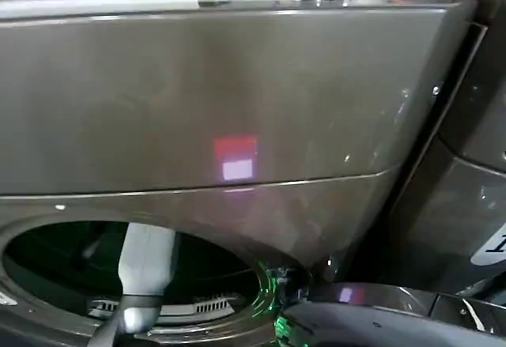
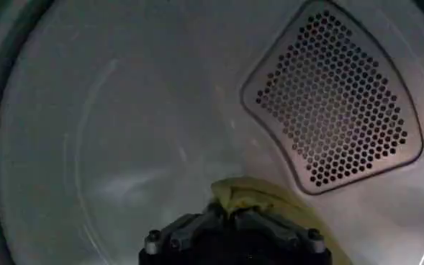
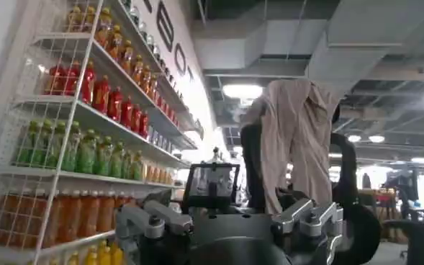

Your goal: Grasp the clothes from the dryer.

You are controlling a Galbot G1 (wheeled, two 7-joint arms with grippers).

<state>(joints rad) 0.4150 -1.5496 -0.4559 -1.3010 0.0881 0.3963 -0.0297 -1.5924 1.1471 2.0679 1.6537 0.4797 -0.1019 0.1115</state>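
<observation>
My left arm (image 1: pixel 146 272) reaches through the round opening of the dryer (image 1: pixel 237 94), going in from about 6 o'clock of the ring and pointing deep into the drum. In the left wrist view my left gripper (image 2: pixel 233 216) has its two fingers (image 2: pixel 197 223) pressed together on the clothes (image 2: pixel 258 198), one yellow-green wad that lies directly in front of the tips, against the pale back wall of the drum. At about 2 o'clock from the wad I see one vent (image 2: pixel 337 101), a plate full of small holes. My right gripper (image 3: pixel 229 223) is outside, lifted and facing the room, with its fingers spread and nothing between them; one beige cloth (image 3: pixel 294 137) hangs over a chair just in front of it, and one shelf rack (image 3: pixel 89 122) with many bottles stands at 9 o'clock.
</observation>
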